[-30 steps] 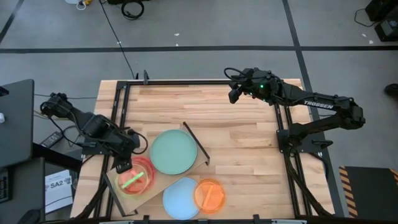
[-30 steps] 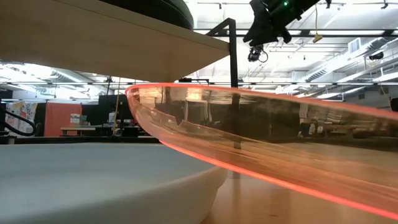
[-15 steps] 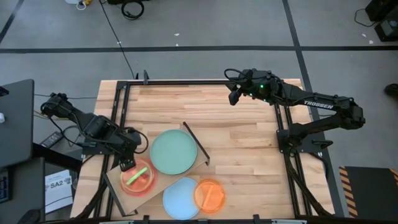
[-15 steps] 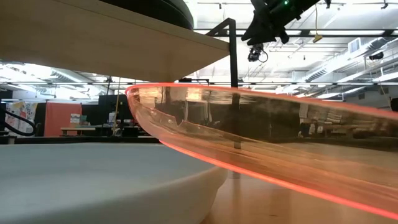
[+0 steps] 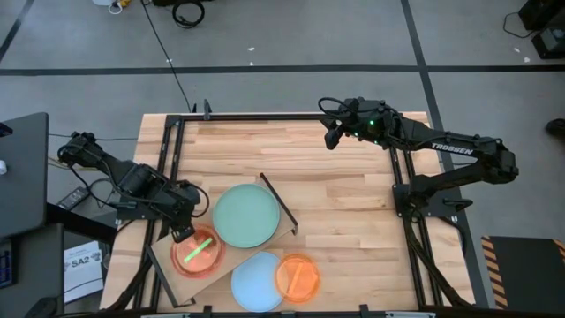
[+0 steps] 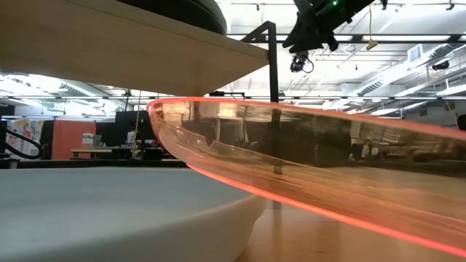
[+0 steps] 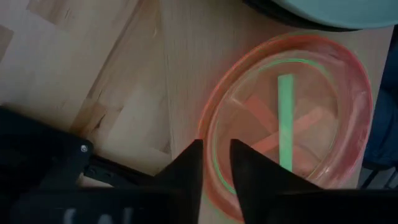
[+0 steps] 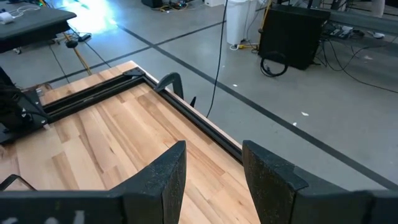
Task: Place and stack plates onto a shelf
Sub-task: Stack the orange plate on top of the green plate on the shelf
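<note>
Lying on the shelf (image 5: 163, 256), the pink plate (image 7: 292, 124) sits under the left pincer (image 7: 215, 163).

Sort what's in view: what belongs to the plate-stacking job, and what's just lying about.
Job: shelf; mint-green plate; pink plate holding a neon-green one; light-blue plate; orange plate; left gripper.

Lying about: paper; cables; waiting right gripper.
</note>
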`<state>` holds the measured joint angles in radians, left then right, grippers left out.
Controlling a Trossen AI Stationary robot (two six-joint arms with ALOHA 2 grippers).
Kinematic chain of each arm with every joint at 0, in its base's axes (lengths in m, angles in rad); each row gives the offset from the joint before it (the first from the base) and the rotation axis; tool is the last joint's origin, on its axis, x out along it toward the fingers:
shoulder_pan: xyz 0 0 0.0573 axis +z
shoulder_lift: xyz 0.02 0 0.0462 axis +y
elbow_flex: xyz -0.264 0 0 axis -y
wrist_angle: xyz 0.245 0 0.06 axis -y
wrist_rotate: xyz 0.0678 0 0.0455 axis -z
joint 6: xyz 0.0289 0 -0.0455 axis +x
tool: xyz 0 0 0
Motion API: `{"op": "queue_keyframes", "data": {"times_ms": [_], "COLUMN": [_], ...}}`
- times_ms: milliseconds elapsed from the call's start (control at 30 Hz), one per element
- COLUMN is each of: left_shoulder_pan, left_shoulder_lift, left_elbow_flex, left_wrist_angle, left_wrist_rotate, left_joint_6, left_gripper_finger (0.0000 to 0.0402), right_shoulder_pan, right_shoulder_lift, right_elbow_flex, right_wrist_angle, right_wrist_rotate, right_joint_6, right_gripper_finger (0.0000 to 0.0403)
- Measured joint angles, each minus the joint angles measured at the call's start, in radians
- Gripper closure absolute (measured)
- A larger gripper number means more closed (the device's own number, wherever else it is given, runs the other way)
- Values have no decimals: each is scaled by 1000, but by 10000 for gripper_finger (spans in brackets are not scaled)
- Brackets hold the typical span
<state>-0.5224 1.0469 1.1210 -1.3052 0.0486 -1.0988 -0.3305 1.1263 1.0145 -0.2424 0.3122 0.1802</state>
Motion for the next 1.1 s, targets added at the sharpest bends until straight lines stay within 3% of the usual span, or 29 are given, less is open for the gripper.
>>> {"op": "queue_keyframes", "data": {"times_ms": [300,533,633,933,1100], "left_shoulder_pan": [0,0,0,0,0], "left_shoulder_lift": [0,0,0,0,0], "left_elbow_flex": [0,0,0,0,0], "left_wrist_angle": [0,1,5,20,20], "left_wrist_rotate": [-3,-17,-31,-33,-34], "left_joint_6": [0,2,2,5,5], "left_gripper_finger": [228,203,203,202,202], "right_shoulder_pan": [0,0,0,50,155], "right_shoulder_lift": [0,0,0,1,1], "right_elbow_flex": [0,0,0,-51,-104], "right_wrist_angle": [0,-1,-1,-1,0], "right_wrist_rotate": [0,-9,-82,-455,-503], "right_joint_6": [0,0,9,175,233], "right_gripper_finger": [239,239,239,239,240]}}
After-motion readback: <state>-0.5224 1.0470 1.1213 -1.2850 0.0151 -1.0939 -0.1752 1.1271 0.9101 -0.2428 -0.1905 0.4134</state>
